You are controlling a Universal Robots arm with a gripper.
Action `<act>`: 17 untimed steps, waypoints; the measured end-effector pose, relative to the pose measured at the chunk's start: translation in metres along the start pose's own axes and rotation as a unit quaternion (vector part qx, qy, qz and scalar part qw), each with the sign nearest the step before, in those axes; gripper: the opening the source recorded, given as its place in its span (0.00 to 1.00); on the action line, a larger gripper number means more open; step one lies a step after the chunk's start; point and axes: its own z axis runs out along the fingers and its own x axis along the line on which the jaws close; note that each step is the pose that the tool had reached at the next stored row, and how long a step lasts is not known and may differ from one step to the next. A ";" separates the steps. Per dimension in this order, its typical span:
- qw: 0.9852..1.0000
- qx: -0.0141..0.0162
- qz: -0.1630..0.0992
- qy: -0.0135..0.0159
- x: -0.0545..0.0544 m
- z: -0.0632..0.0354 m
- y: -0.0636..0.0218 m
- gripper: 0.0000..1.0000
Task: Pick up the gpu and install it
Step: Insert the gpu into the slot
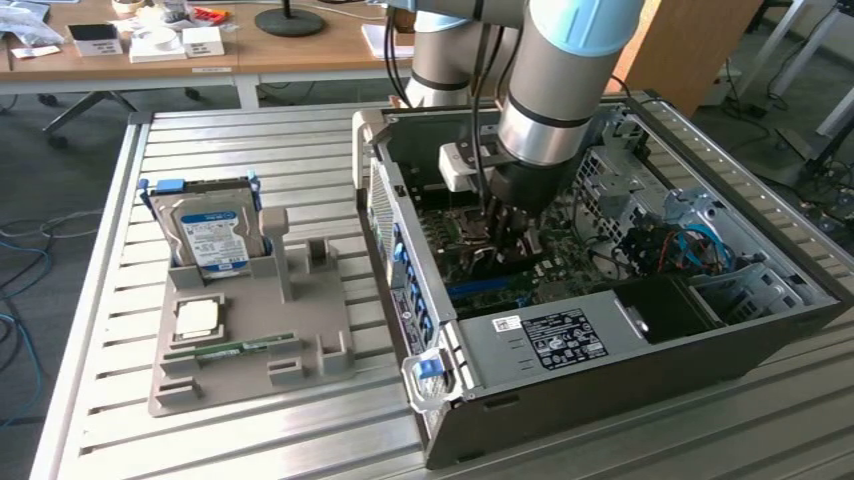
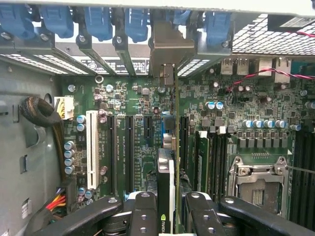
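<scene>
The gpu (image 2: 166,177) stands edge-on over the motherboard (image 2: 133,98), in line with a blue expansion slot. Its metal bracket (image 2: 170,46) reaches the rear slot opening of the case. My gripper (image 2: 167,209) is shut on the card, one black finger (image 2: 145,211) on each side of it. In the exterior view the gripper (image 1: 511,240) is deep inside the open computer case (image 1: 601,380), with the dark gpu (image 1: 497,265) just below it. Whether the card's edge sits in the slot is hidden.
A white slot (image 2: 92,147), the CPU socket (image 2: 258,182) and blue latches (image 2: 98,22) surround the card. Left of the case in the exterior view, a grey holder (image 1: 314,300) carries a hard drive (image 1: 214,235), a CPU (image 1: 198,318) and a RAM stick (image 1: 234,350).
</scene>
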 end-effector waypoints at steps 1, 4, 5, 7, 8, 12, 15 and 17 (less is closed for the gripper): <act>1.000 0.000 0.000 0.000 0.000 0.0007 0.0004 0.27; 1.000 0.000 0.000 0.000 0.000 0.0023 0.0009 0.27; 1.000 0.000 0.000 0.000 0.000 0.0023 0.0009 0.27; 1.000 0.000 0.000 0.000 0.000 0.0028 0.0010 0.27; 1.000 0.000 0.000 0.000 0.000 0.0029 0.0010 0.27; 1.000 0.000 0.001 0.000 0.000 0.0029 0.0010 0.27; 1.000 0.000 0.004 0.004 0.000 0.0031 0.0011 0.27; 1.000 0.000 0.007 0.009 0.000 0.0031 0.0010 0.27</act>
